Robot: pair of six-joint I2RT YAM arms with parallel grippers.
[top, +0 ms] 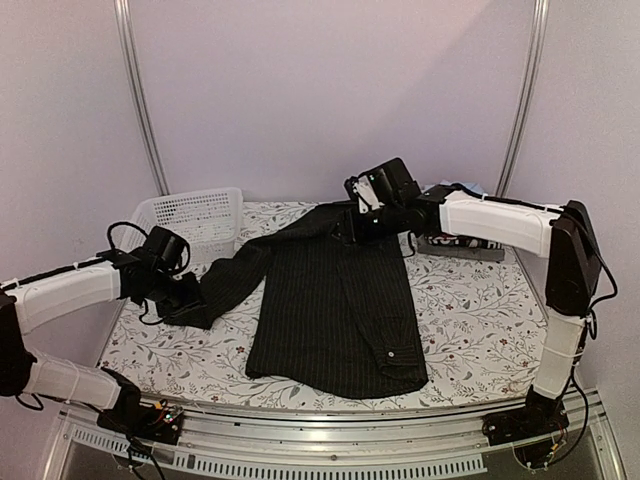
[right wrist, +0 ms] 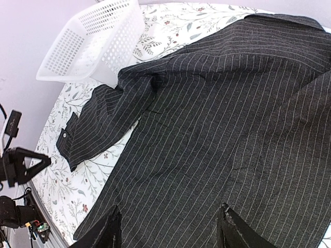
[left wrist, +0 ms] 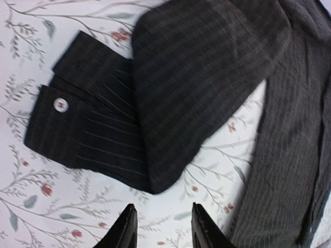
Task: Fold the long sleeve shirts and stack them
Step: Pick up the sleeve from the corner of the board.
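One big black pinstriped button-up shirt [top: 335, 310] lies spread flat in the middle of the floral-print tablecloth [top: 470, 320]. One sleeve runs out to the left, passing in front of the white plastic mesh basket [top: 195, 212]. The left gripper [left wrist: 163, 214] hangs over the cloth just beside the buttoned cuff [left wrist: 62, 121], jaws apart, gripping nothing. The right gripper [right wrist: 169, 212] hovers over the shirt's far end, jaws wide, also empty.

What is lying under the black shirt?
Around the black shirt the flowered table cover shows and seems to continue beneath it. Anything else under the cloth is hidden.
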